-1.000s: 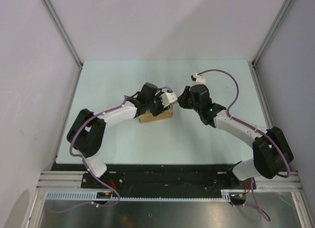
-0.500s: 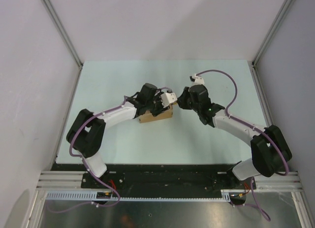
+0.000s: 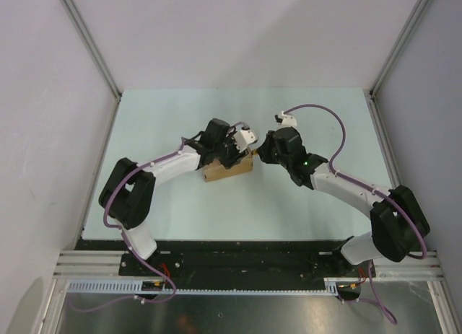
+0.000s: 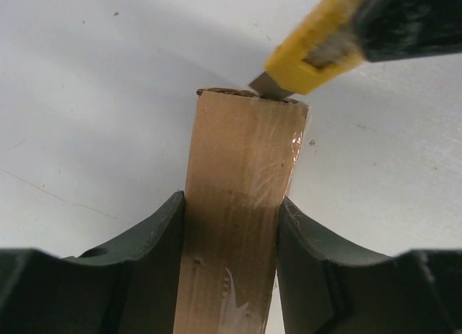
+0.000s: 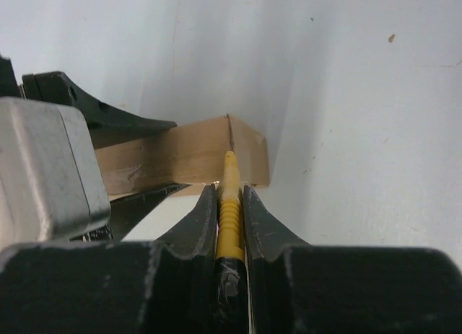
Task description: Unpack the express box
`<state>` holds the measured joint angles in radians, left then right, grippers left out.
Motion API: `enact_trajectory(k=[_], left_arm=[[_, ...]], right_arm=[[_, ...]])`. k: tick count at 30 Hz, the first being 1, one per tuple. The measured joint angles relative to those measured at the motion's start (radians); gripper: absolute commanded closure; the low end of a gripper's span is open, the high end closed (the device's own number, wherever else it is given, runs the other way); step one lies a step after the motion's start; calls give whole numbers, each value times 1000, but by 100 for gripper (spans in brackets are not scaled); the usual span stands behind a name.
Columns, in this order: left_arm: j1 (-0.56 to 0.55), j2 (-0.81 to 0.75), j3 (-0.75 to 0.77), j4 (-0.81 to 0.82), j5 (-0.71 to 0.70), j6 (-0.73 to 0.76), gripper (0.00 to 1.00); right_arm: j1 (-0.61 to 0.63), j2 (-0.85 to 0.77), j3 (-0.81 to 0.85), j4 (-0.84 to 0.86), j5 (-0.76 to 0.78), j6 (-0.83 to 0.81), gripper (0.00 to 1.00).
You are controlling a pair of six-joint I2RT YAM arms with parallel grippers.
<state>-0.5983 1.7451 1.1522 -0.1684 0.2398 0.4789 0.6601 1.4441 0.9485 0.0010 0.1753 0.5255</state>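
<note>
Container: express box [image 4: 238, 204], centre frame, taped shut, contents hidden
Left gripper [image 4: 231, 211]: clamps box's sides
Right gripper [image 5: 229, 197]: pinches yellow knife [image 5: 228, 229], blade tip at box's end

We see a lab test cell: white panel walls [image 3: 238, 38] at twelve o'clock, aluminium posts [image 3: 91, 45], a pale surface [image 3: 180, 211].

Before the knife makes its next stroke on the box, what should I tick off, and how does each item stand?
1. The left gripper clamps the express box: ok.
2. The right gripper holds the utility knife: ok.
3. The blade is out, tip at the box's far end: ok.
4. The left fingers sit back from the blade: ok.
5. The tape is cut through: cannot tell.
</note>
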Motion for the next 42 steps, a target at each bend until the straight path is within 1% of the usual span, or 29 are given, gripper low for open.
enact_trajectory(k=[12, 15, 16, 18, 19, 20, 21, 22, 23, 28, 33, 35, 39, 42], left_arm=[[3, 4, 9, -7, -6, -12, 59], [13, 5, 9, -2, -16, -22, 52], [16, 5, 9, -2, -16, -26, 47], [16, 4, 9, -2, -5, -27, 44], [16, 3, 9, -3, 0, -27, 39], [17, 2, 9, -6, 10, -32, 37], [19, 2, 10, -10, 20, -36, 28], [19, 1, 12, -17, 31, -41, 11], [19, 0, 15, -24, 37, -48, 1], [19, -30, 37, -55, 52, -87, 0], [18, -124, 68, -65, 54, -107, 0], [18, -157, 82, -58, 31, -121, 0], [16, -218, 88, -12, -167, -212, 0], [28, -225, 102, 8, -320, -259, 0]], right_arm=[[2, -64, 0, -111, -29, 5, 100], [0, -101, -2, -198, -57, 5, 100], [-2, -117, -2, -218, -60, 5, 100], [-14, -149, -2, -240, -60, 5, 100], [-23, -162, -2, -244, -60, 5, 100], [-31, -174, -2, -246, -60, 5, 100], [-38, -182, -2, -248, -60, 5, 100], [-43, -185, -2, -250, -60, 4, 100], [-48, -186, -2, -252, -59, 4, 100], [-51, -186, -2, -270, -57, 2, 100], [-42, -185, -2, -275, -52, 1, 100], [-37, -183, -2, -275, -47, -3, 100], [36, -158, -3, -256, 1, -45, 100], [113, -128, -18, -212, 21, -87, 100]])
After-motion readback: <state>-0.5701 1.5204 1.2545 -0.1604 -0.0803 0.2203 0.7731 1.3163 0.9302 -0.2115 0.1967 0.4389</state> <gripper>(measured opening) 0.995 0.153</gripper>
